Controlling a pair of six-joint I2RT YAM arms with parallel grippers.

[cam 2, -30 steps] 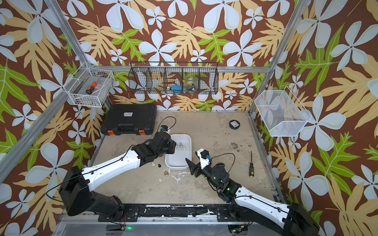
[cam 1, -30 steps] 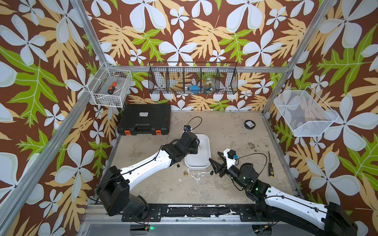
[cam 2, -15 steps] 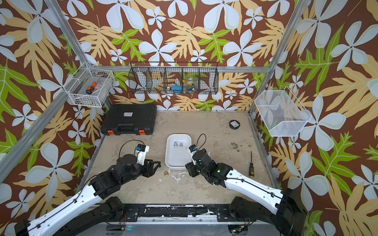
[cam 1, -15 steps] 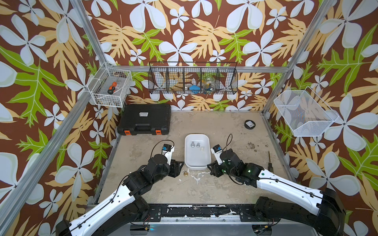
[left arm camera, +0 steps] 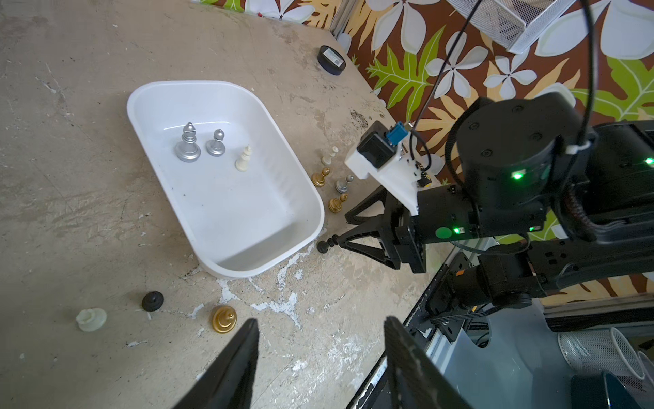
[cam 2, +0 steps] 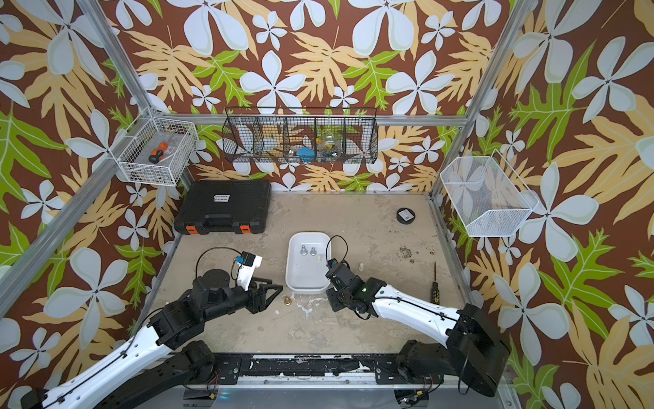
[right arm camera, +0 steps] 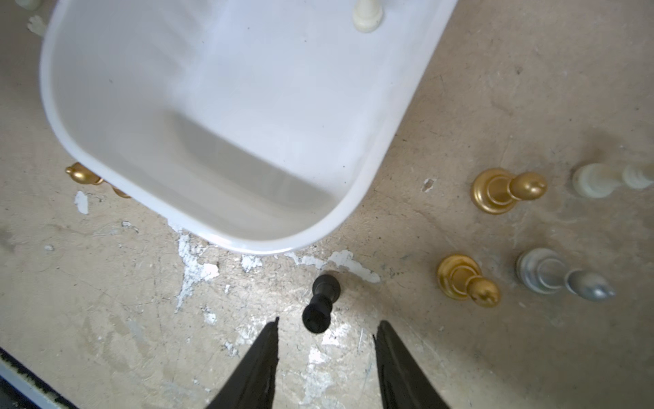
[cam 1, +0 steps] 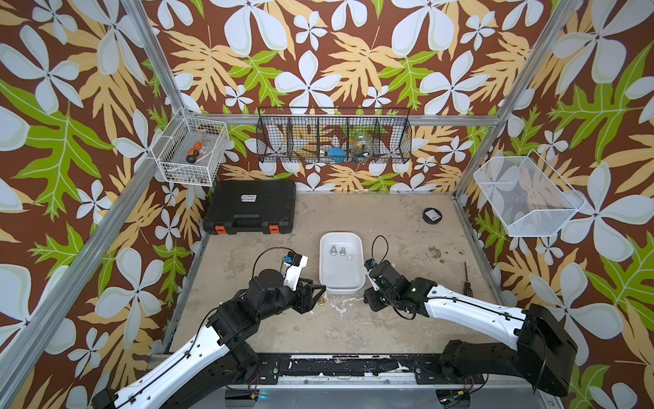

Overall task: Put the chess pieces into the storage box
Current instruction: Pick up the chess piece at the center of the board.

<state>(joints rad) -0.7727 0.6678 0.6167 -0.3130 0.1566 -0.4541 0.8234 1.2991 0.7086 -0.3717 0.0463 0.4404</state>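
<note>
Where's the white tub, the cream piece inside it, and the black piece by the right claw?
White tub (left arm camera: pixel 240 212): left wrist view, bare floor.
Cream piece (left arm camera: pixel 244 158): left wrist view, its body.
Black piece (right arm camera: pixel 320 301): right wrist view, its neck.

both top views: 2 eyes set high, back from the storage box (cam 1: pixel 341 274), facing forward and down, far off | my left wrist: near, beside the box, looking across it | my right wrist: close over its near end, facing down | all 4 share the box
</note>
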